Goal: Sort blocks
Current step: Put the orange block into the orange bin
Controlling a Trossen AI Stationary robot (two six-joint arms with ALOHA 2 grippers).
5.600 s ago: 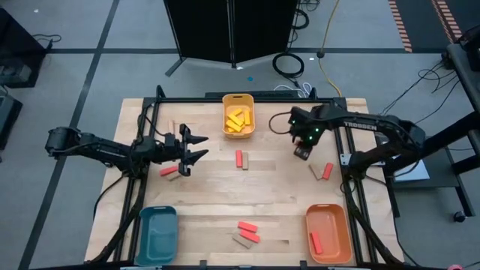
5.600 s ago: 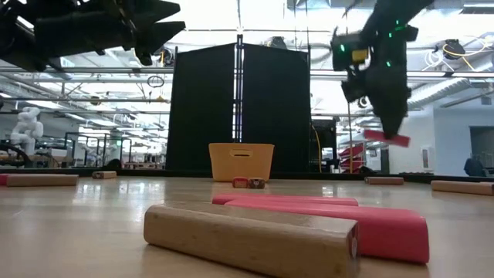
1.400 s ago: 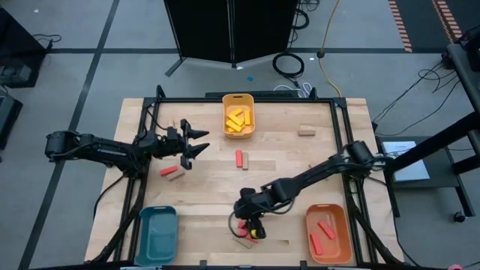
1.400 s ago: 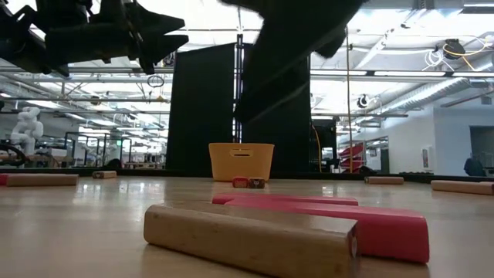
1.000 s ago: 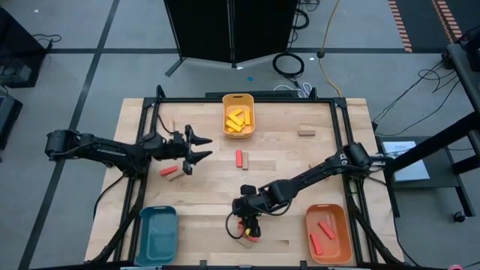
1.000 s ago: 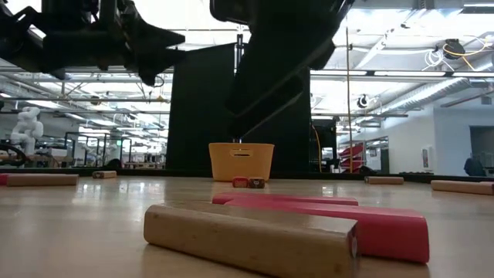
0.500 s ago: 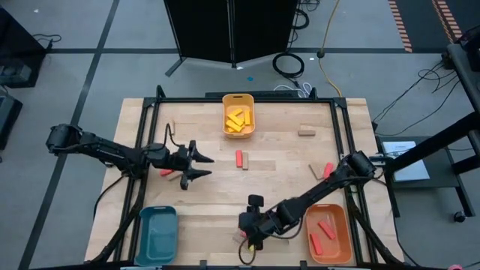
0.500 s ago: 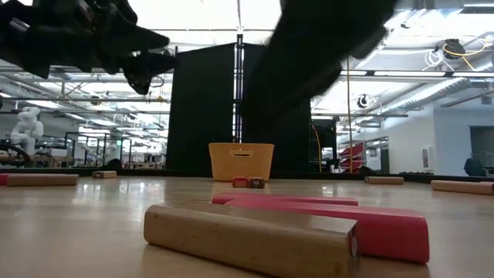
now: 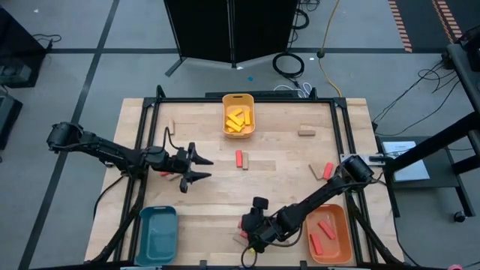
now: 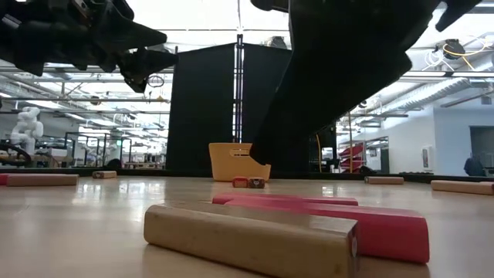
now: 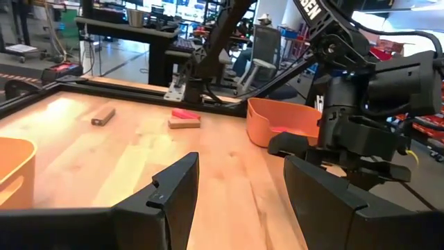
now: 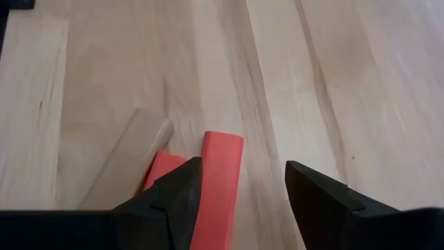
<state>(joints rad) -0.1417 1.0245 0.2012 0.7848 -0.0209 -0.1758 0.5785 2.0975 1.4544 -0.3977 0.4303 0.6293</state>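
The right arm is stretched low from the right edge toward the near middle of the surface (image 9: 285, 187), its right claw (image 12: 239, 184) hung open and empty just above a red block (image 12: 218, 177). A second red block (image 12: 163, 170) and a tan block (image 12: 125, 170) are seen touching beside it. The left arm is reached in from the left edge, its left claw (image 9: 201, 168) open and empty near the left-centre. Three trays are counted: a yellow tray (image 9: 238, 100) of yellow blocks at the far edge, a teal tray (image 9: 156, 232) near left, an orange tray (image 9: 330, 236) near right holding two red blocks. Open board is left in the middle.
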